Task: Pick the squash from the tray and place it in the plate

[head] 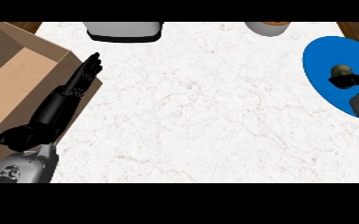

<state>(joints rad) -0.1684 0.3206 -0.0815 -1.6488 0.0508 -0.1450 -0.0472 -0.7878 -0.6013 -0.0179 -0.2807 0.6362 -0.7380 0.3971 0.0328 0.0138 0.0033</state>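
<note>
**Count of things on the tabletop**

One white marbled tabletop (203,114) carries everything here. One brown tray (28,76) sits at the left edge. One blue plate (324,61) sits at the right edge — on it, one small dark squash (341,70). Along the far edge stand two vessels: one grey container (124,31) with a dark base, and one grey pot (267,28) with an orange top. Two black hands show — one left hand (82,76) over the tray, one right hand (345,81) at the plate
</note>
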